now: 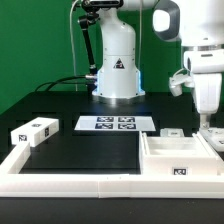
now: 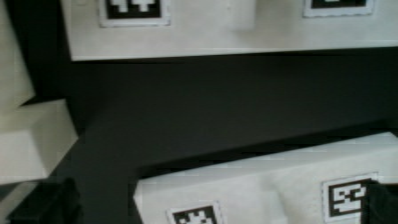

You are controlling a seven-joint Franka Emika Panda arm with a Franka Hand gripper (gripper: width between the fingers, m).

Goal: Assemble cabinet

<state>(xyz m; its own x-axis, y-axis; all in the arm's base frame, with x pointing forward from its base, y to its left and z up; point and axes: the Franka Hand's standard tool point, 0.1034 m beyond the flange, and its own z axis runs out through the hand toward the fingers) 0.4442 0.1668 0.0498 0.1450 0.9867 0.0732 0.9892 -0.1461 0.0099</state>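
Observation:
The cabinet body [image 1: 180,160] is a large white boxy tray with a tag on its front, at the exterior view's right front. A small white tagged block [image 1: 34,130] lies at the exterior view's left. My gripper [image 1: 205,127] hangs just above a white tagged panel to the right of the cabinet body and holds nothing. In the wrist view a white tagged panel [image 2: 267,190] lies close under the gripper and another white tagged panel [image 2: 214,30] lies beyond a black gap. Two dark fingers show far out at the frame's bottom corners, so the jaws stand wide apart.
The marker board [image 1: 118,124] lies in front of the robot base [image 1: 117,70]. Long white border rails [image 1: 70,182] run along the table's front and the exterior view's left. Small white pieces [image 1: 172,132] lie behind the cabinet body.

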